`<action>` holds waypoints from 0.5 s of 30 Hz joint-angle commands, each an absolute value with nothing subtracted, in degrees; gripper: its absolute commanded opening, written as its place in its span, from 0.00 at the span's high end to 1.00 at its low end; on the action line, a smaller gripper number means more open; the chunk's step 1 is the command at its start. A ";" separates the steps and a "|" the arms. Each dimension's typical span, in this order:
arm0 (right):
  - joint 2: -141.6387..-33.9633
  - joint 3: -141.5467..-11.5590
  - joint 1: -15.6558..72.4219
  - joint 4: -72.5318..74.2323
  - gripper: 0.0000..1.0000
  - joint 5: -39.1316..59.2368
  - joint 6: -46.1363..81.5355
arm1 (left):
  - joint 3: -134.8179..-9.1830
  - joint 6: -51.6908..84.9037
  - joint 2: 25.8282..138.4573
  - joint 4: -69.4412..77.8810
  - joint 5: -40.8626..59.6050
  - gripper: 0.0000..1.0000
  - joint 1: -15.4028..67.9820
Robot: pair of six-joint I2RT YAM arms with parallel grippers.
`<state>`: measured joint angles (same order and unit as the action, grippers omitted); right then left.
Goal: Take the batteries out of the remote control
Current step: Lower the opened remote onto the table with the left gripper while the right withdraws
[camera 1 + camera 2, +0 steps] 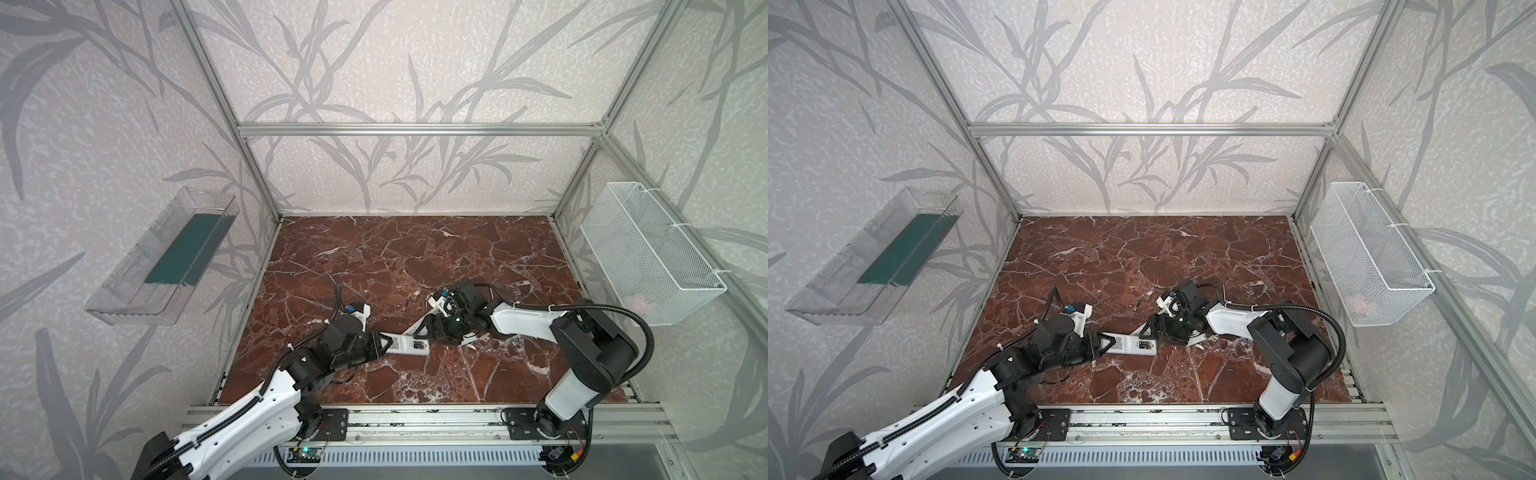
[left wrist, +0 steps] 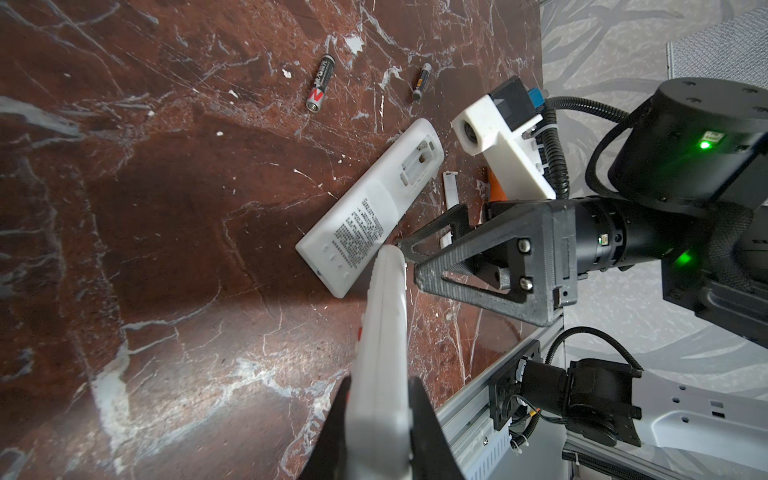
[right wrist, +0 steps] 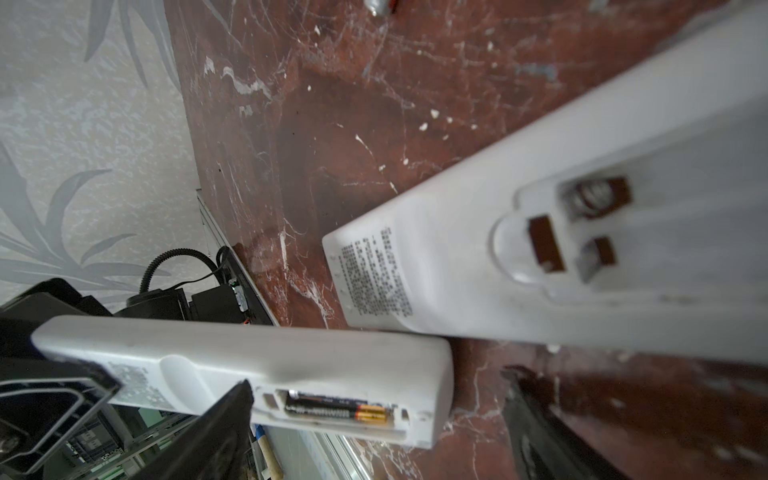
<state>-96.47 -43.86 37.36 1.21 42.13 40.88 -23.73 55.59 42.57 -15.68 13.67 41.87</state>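
1. A red-brown marble table (image 1: 374, 257) sat between leaf-patterned walls, with a clear bin (image 1: 162, 257) on one wall and a wire basket (image 1: 648, 253) on the opposite wall.
2. The left gripper (image 1: 384, 344) was clamped narrowly on one end of a white remote (image 1: 409, 345).
3. The batteries (image 3: 338, 411) sat in that remote's open compartment, near its free end.
4. The right gripper (image 2: 409, 261) hung at that free end, jaws wide and holding nothing.
5. A 2nd remote (image 2: 370, 212) lay just beside it, label up, with its compartment empty.
6. Past the 2nd remote, a red-marked loose battery (image 2: 320, 85) and a yellow-marked loose battery (image 2: 420, 81) lay apart on the table.
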 commanded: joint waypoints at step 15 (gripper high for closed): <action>-107.84 -50.01 37.97 13.23 0.07 42.72 44.52 | -18.94 54.98 46.74 -17.75 11.79 0.98 39.78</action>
<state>-105.10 -49.06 37.45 13.08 44.05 45.21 -22.04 56.25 44.18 -11.16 13.85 40.12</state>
